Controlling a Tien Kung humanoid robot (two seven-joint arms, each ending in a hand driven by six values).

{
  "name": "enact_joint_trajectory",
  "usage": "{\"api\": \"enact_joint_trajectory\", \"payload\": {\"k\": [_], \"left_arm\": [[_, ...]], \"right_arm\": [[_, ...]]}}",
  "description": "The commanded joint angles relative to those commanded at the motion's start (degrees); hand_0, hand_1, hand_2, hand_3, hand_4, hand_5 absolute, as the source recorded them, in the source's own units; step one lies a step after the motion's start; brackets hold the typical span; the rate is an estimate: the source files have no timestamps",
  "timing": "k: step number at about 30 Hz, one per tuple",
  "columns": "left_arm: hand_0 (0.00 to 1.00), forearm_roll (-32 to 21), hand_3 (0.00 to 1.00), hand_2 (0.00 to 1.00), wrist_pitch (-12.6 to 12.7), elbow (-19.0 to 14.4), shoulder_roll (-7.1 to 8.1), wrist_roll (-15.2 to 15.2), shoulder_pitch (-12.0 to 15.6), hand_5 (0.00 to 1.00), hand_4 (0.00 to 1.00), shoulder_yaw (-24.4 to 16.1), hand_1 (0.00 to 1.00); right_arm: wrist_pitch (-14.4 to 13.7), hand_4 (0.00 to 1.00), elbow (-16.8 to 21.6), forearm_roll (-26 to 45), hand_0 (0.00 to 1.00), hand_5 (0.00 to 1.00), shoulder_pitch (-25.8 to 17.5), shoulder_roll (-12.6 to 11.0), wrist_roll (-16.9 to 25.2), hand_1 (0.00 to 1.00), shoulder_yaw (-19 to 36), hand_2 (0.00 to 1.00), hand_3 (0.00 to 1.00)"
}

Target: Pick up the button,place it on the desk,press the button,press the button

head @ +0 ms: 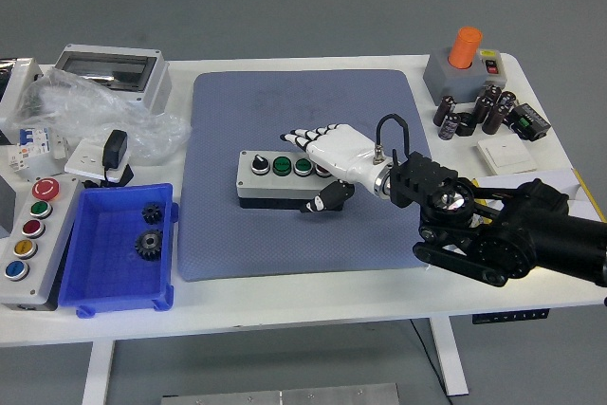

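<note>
Grey and black, the button box (pixel 277 180) lay flat on the blue mat (pixel 303 173) in the middle of the white counter (pixel 379 286). On its top face were one black knob at the left and then two green buttons in a row; the right end of the box was covered by the right robot hand (pixel 327 163), so I could not see what was there.

The right robot hand was white with black fingertips and came from the right on a black arm (pixel 493 230). It lay over the right end of the box. Its fingers (pixel 303 137) were stretched out, slightly spread, and pointed to the left above the far edge of the box, while the thumb (pixel 327 199) was bent down against the front side of the box. It did not close around the box. Whether a finger really touched a button, I could not tell. The left robot hand was not visible.

At the left of the mat stood a blue bin (pixel 119 251) with two dark gears (pixel 149 230) inside, and next to it a grey panel (pixel 28 234) with red, green, yellow and blue buttons. At the far right corner of the counter was a grey box with an orange cap (pixel 463 62), and near it a group of dark capacitors (pixel 474 113).
</note>
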Motion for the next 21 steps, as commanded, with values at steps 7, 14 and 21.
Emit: {"api": "enact_joint_trajectory", "payload": {"k": [7,14,21], "left_arm": [[0.619,0.1,0.596,0.562,0.0,0.0,-0.05,0.0,-0.1,0.328,0.581,-0.1,0.629],[0.619,-0.1,0.595,0.56,0.1,0.0,-0.08,0.0,0.2,0.33,0.581,-0.1,0.629],[0.618,-0.2,0.596,0.561,0.2,0.0,-0.14,0.0,0.4,0.327,0.578,0.0,0.628]], "right_arm": [[0.5,0.998,3.6,-0.1,0.782,0.494,-0.6,-2.3,-0.6,0.882,4.2,0.998,0.998],[5.5,0.998,13.3,-6.4,0.783,0.51,-4.8,-9.7,-8.1,0.881,12.6,0.998,0.998],[14.8,0.998,24.5,-10.8,0.788,0.526,-7.4,-16.8,-19.4,0.868,17.7,0.998,0.998]]}}
